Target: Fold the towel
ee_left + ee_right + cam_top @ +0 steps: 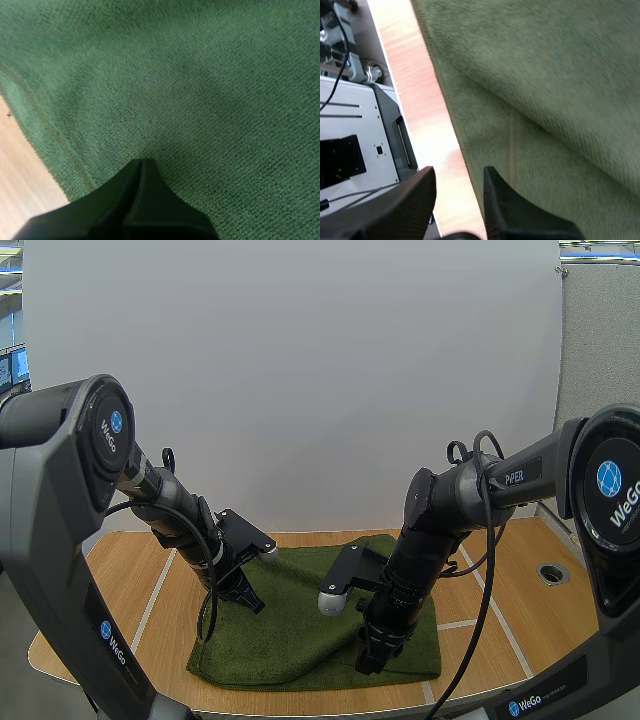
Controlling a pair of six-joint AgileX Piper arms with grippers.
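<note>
The right claw (pixel 459 172), fingers apart, hangs over the green towel's (pixel 545 90) edge.

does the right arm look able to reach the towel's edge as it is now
Likely yes: the right fingers stand open over the edge of the towel on the table, with nothing in between.

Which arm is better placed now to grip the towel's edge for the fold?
Right, probably. The right gripper is open and straddles the towel edge, with one finger over the table. The left gripper is shut, over the towel inside its hem.
</note>
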